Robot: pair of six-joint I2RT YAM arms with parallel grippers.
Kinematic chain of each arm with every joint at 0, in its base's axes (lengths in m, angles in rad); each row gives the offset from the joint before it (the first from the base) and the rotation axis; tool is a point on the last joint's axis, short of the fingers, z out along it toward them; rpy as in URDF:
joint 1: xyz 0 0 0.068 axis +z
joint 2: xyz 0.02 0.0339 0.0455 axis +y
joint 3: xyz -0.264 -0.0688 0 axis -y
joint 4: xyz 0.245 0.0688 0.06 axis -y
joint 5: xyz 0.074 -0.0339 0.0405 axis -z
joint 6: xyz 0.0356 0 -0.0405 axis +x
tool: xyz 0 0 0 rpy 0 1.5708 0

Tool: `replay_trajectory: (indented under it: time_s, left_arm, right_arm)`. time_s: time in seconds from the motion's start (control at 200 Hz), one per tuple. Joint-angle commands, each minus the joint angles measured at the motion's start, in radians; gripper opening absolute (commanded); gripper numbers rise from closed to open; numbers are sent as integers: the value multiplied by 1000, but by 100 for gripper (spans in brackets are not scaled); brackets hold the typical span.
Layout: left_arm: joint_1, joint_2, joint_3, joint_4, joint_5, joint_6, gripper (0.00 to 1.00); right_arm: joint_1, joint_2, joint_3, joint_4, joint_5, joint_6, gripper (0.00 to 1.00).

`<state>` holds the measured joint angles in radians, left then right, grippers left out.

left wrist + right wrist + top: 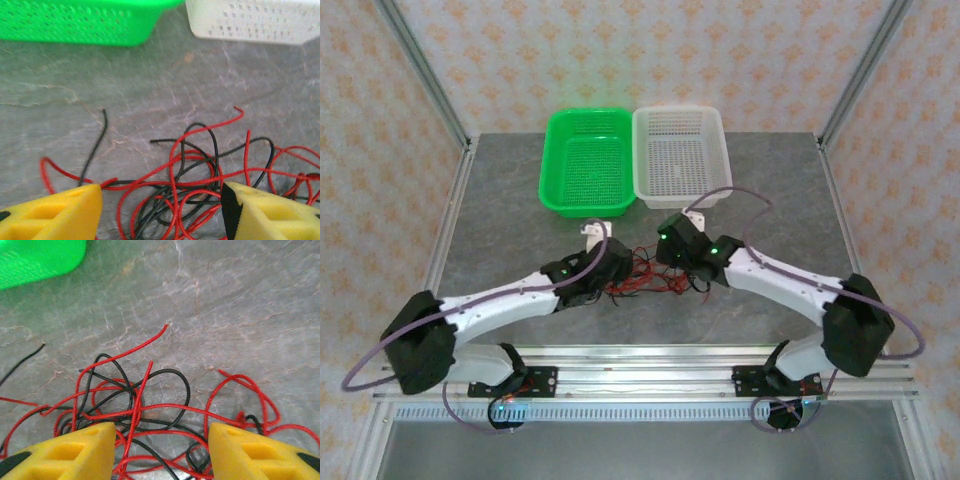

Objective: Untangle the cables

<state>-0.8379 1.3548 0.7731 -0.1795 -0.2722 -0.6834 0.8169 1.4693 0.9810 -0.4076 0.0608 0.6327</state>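
Red and black cables (645,280) tangled on the table (770,200), left gripper (161,196) and right gripper (162,430) both open above them; light, limp, springy wires, best pinched at a free end

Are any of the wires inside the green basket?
No, the red and black cables lie tangled on the grey table, in front of the green basket.

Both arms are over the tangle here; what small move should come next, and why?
Probably lower the left end effector to the strands lying below its open fingers, to anchor the cables. The right end effector is open over the same red-and-black knot, so neither has a grip yet to pull apart.
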Motion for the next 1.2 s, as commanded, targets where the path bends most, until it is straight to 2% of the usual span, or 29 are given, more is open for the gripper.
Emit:
replay_trajectory:
  time_s: [0.0, 0.125, 0.29, 0.41, 0.546, 0.716, 0.991, 1.191]
  left_arm:
    - [-1, 46, -17, 117, 48, -28, 65]
    - [-1, 101, -62, 161, 76, -53, 65]
    - [-1, 165, -164, 210, 73, -137, 59]
    - [-2, 182, -239, 219, 36, -208, 56]
    - [2, 173, -268, 143, -60, -265, 56]
    - [37, 121, -271, 30, -164, -304, 60]
    - [142, 29, -306, -20, -231, -310, 72]
    - [163, -29, -301, -3, -242, -274, 73]
  right_arm:
    - [-5, 59, -24, 94, -19, 30, 48]
    - [-4, 120, -71, 154, -33, 57, 43]
    - [-4, 189, -115, 182, -37, 84, 42]
    - [-4, 217, -144, 176, -12, 96, 40]
    - [-4, 227, -164, 129, 50, 106, 35]
    - [-5, 212, -169, 36, 160, 111, 22]
    - [-26, 139, -176, -67, 269, 114, 20]
    - [-62, 94, -168, -98, 308, 92, 19]
